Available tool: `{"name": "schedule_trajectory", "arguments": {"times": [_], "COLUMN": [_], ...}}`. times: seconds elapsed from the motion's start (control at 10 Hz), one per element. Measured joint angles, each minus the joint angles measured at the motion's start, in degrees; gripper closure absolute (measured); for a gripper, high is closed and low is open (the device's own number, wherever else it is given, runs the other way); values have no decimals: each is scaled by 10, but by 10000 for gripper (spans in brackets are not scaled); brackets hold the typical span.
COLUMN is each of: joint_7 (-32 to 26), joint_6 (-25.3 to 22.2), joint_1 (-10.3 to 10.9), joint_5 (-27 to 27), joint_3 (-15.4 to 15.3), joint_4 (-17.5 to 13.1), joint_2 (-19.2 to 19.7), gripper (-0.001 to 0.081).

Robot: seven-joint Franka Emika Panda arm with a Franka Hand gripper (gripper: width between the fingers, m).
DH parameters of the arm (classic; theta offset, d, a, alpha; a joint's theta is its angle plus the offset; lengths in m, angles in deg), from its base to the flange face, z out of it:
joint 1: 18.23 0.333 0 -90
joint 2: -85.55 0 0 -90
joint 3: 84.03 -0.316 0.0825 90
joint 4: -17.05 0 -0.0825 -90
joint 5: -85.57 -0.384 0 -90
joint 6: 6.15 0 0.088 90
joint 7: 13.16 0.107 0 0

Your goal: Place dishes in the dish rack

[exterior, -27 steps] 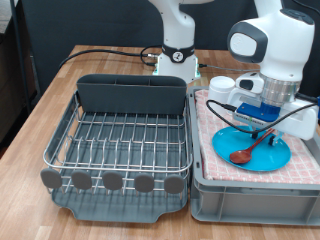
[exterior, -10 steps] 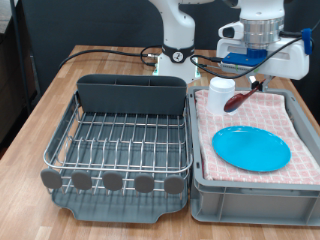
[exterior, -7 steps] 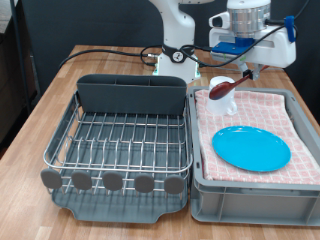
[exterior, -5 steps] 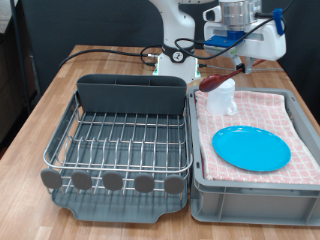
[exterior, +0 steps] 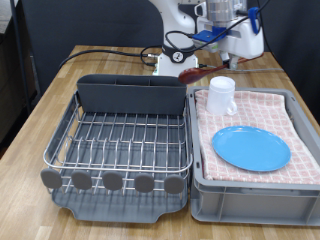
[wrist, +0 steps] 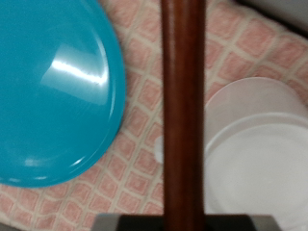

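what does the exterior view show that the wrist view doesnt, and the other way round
Only the exterior view shows the dish rack with its wire grid and cutlery caddy, the wooden table, the grey bin and the arm with its gripper raised above the mug.

Only the wrist view shows the wooden spoon handle close up, running down the middle of the picture.

Both show the light-blue plate, the white mug and the pink checked cloth.

light-blue plate [exterior: 251, 148], white mug [exterior: 221, 95], reddish-brown spoon [wrist: 183, 106], pink checked cloth [exterior: 290, 120]
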Motion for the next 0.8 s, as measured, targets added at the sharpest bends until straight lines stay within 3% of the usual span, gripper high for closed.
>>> {"name": "schedule_trajectory", "arguments": {"times": [0.2, 0.4, 0.6, 0.8], "joint_7": [47, 72, 79, 55], "joint_6": [-49, -67, -80, -110], "joint_1": [-32, -54, -64, -65], "joint_5": [41, 41, 28, 0], "joint_3": [0, 11, 36, 81], "joint_4": [13, 36, 63, 85], "joint_2": [-35, -71, -108, -141], "gripper": [735, 735, 735, 735]}}
